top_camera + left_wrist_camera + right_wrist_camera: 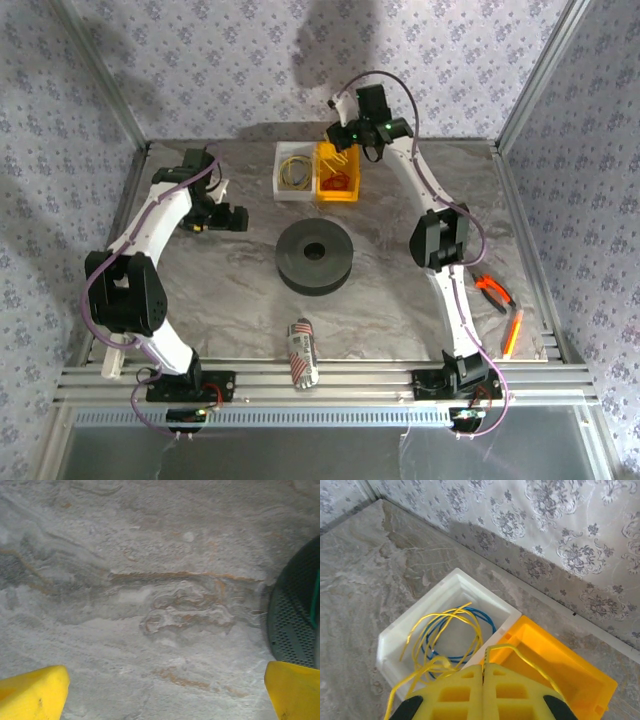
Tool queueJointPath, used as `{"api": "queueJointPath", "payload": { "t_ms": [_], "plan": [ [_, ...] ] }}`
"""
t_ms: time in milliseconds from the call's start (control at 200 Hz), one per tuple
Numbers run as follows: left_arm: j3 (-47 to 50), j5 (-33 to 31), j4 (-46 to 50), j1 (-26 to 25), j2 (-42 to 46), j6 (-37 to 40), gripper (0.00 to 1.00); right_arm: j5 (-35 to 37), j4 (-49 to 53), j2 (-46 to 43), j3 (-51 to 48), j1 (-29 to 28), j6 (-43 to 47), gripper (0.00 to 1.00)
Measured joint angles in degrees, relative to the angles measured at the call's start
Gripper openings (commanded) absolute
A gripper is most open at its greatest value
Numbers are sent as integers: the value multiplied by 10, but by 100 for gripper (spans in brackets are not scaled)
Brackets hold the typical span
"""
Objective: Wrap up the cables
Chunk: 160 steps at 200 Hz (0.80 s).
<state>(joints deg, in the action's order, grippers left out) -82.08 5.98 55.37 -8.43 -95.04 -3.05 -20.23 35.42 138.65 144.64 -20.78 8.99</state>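
The right fingers (483,685) are pressed together, and strands of the yellow cable (434,664) come out at their tips. One bunch is just left of them, and one strand arches over the right-hand finger. They look to be pinching it. The rest of that cable lies looped in the white bin (390,650) directly ahead of the tips, together with one blue wire (470,614). The yellow bin (580,672) touches the white one, ahead and to the right of these fingers. Seen from above, one red-orange cable (340,182) lies coiled in it.

The left fingers (232,217) stand wide apart and hold nothing. Bare counter (150,580) lies between the fingertips (32,692), and the black spool (295,615) sits just beyond the right-hand tip.

Counted, there are two bins, two cables, one blue wire and one spool. One patterned cylinder (302,352) lies on its side, and two orange tools (492,290) lie well away from both pairs of fingers.
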Motion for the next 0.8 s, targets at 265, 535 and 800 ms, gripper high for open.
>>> {"api": "queueJointPath", "payload": {
  "t_ms": [265,535,800],
  "plan": [
    [-86,146,-56,-4,0,-47,100,14,-16,-116,-134,-51,1,0],
    [-93,248,-119,-47,0,-108,92,37,-33,-178,-190,-108,-9,0],
    [-92,273,-139,-70,0,-133,78,61,-36,-181,-190,-112,-38,0]
  ]
}}
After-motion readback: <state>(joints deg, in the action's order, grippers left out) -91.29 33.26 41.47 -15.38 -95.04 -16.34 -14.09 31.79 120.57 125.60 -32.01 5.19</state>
